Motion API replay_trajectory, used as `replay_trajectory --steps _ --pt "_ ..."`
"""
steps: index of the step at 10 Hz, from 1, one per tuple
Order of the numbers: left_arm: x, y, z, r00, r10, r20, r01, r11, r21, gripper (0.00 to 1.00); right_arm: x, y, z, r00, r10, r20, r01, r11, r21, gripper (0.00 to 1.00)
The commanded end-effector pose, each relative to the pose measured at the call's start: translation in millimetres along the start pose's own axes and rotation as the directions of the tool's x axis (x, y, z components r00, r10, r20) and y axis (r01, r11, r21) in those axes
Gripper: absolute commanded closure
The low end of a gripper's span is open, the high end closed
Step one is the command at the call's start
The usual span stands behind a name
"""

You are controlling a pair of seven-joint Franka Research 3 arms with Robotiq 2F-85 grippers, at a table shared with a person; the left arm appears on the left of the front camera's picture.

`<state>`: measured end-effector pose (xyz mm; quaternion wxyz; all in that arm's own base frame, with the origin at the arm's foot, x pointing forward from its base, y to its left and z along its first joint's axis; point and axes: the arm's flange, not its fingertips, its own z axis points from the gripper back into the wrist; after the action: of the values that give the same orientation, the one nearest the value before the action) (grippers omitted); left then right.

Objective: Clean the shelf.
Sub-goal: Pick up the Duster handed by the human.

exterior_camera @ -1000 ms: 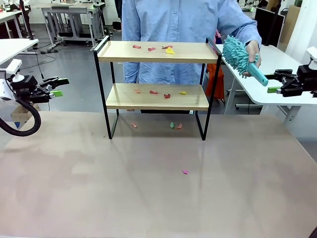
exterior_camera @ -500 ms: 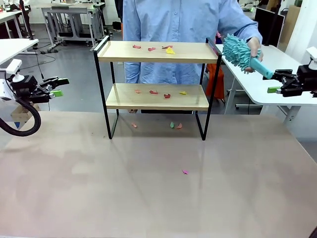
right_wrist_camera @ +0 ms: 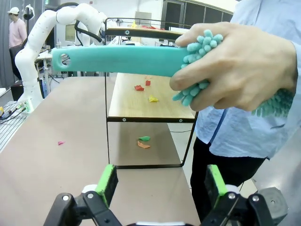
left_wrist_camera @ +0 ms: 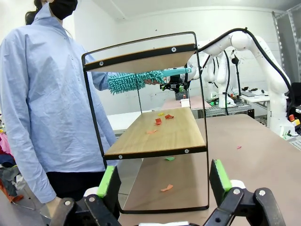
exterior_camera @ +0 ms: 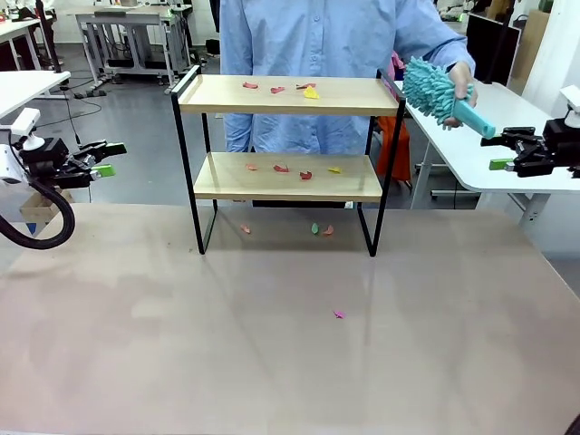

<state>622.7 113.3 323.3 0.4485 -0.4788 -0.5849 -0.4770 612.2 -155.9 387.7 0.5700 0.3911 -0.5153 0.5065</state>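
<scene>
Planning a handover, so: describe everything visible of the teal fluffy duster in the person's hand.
The teal fluffy duster has a shaggy noodle-like fabric head and a flat, smooth plastic-looking handle with a hole near its end. The person's hand grips it where head meets handle. It hangs in the air, handle slanting down toward the open right gripper, not touching it.

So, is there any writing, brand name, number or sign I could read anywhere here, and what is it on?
No text can be read.
The shelf, the teal duster in the person's hand and the coloured scraps show no print.
Anything farther back in the room is too small and blurred to read.
</scene>
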Motion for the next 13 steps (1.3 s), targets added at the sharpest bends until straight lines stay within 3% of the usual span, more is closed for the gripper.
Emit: replay_trajectory --steps 1,3,5,7,10,11,12,13 --pt "2 0 0 1.000 -0.009 -0.003 0.009 1.000 0.001 0.00 46 13 -1 0.993 -0.090 -0.076 0.090 0.996 -0.010 0.00" --pt "2 0 0 1.000 -0.009 -0.003 0.009 1.000 0.001 0.00 108 18 -4 0.956 -0.221 -0.195 0.203 0.973 -0.107 0.00" --pt "2 0 0 1.000 -0.009 -0.003 0.009 1.000 0.001 0.00 163 29 -18 0.893 -0.357 -0.275 0.272 0.914 -0.302 0.00" --pt "2 0 0 1.000 -0.009 -0.003 0.009 1.000 0.001 0.00 214 49 -42 0.808 -0.502 -0.309 0.268 0.779 -0.566 0.00" --pt "2 0 0 1.000 -0.009 -0.003 0.009 1.000 0.001 0.00 226 65 -66 0.703 -0.645 -0.299 0.259 0.624 -0.737 0.00" --pt "2 0 0 1.000 -0.009 -0.003 0.009 1.000 0.001 0.00 227 74 -65 0.702 -0.655 -0.281 0.250 0.595 -0.764 0.00" --pt "2 0 0 1.000 -0.009 -0.003 0.009 1.000 0.001 0.00 233 78 -60 0.767 -0.569 -0.298 0.216 0.665 -0.715 0.00" --pt "2 0 0 1.000 -0.009 -0.003 0.009 1.000 0.001 0.00 226 61 -63 0.737 -0.599 -0.313 0.212 0.645 -0.734 0.00"
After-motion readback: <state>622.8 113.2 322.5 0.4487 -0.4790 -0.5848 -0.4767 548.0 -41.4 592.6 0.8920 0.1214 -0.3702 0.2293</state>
